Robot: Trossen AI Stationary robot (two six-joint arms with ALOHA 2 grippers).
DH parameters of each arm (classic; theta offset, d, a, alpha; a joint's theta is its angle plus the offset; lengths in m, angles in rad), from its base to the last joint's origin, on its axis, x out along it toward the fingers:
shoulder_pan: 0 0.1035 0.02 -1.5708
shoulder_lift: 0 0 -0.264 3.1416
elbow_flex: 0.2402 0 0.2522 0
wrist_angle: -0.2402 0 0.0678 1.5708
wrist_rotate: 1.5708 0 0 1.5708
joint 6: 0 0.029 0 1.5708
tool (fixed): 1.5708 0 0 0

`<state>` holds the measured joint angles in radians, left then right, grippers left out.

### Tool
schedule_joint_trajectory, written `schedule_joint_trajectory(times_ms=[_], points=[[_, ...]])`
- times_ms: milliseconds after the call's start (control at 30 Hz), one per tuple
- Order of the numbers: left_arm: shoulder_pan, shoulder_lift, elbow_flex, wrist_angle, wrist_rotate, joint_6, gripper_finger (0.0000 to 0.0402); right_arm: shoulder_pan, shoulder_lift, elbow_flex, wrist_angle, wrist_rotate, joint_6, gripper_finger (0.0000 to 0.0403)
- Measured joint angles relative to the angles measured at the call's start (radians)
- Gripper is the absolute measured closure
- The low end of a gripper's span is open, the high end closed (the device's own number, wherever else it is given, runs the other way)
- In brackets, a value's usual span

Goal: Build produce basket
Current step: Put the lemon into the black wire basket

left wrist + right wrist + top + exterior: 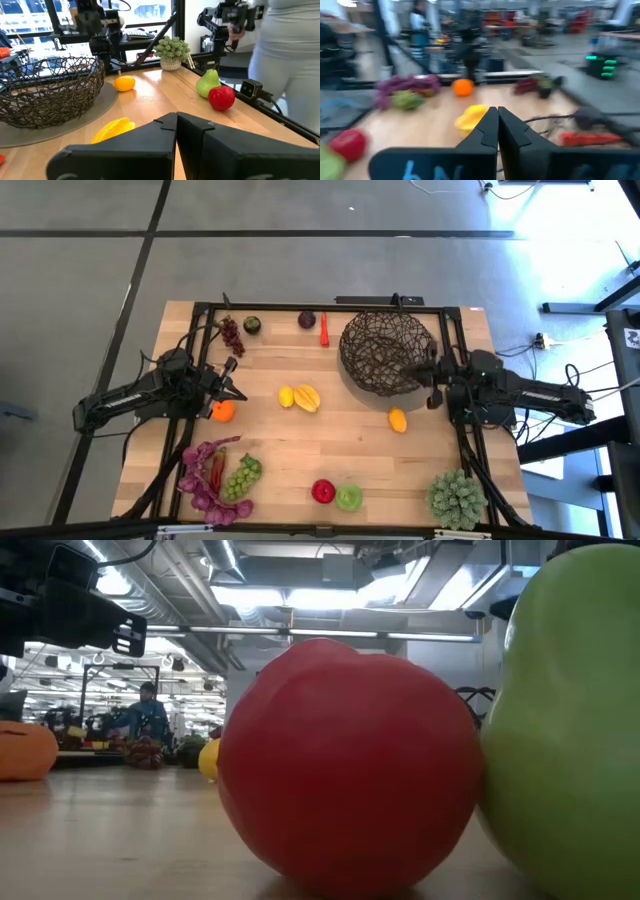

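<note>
- Basket (388,352): the dark open-weave bowl stands just beside the right gripper (432,380), on its far side. It appears to hold no produce, so by the look of it the filling has not begun.
- Purple onions (205,480), green grapes (243,476): piled on the table's near side, well apart from the left gripper (232,383) and far from the basket.
- Plant ball (456,497): spiky and pale green, in a pot at the near corner, well apart from the right gripper.
- Red apple (323,492), green pear (349,498): touching, at the near edge between the two arms.
- Yellow fruits (300,396): a pair mid-table, between the grippers; another yellow fruit (398,420) lies near the right gripper.
- Orange (223,411): just beside the left gripper, on its near side.
- Red chilli (324,328), purple grapes (232,334): along the far edge.
- Left gripper: fingers (165,131) pressed together, holding nothing.
- Right gripper: fingers (490,125) likewise together and empty.
- Writing: blue marks on the right gripper's body, not legible; no brand can be read.
</note>
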<state>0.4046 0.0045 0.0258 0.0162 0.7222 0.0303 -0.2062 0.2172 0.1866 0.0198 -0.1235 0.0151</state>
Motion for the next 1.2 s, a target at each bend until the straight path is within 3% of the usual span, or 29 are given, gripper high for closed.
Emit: schedule_joint_trajectory(times_ms=[200,467,700,1067,1133,1200], points=[[0.0,0.0,0.0,0.0,0.0,0.0,0.0401,0.0,0.199,0.273,-0.236,0.228,0.027,0.0403],[0.0,0.0,0.0,0.0,0.0,0.0,0.0401,0.0,0.548,0.654,-0.594,0.247,0.224,0.0403],[0.0,0.0,0.0,0.0,0.0,0.0,0.0401,0.0,0.752,0.891,-0.805,0.245,0.27,0.0403],[0.0,0.0,0.0,0.002,-0.033,0.006,0.0401,0.003,0.851,1.023,-0.844,0.201,0.313,0.0403],[0.0,0.0,-0.001,0.016,-0.087,-0.024,0.0401,0.014,0.854,1.024,-0.844,0.201,0.348,0.0403],[0.0,0.0,0.006,0.024,-0.191,-0.151,0.0401,0.03,0.854,1.024,-0.844,0.2,0.363,0.0403]])
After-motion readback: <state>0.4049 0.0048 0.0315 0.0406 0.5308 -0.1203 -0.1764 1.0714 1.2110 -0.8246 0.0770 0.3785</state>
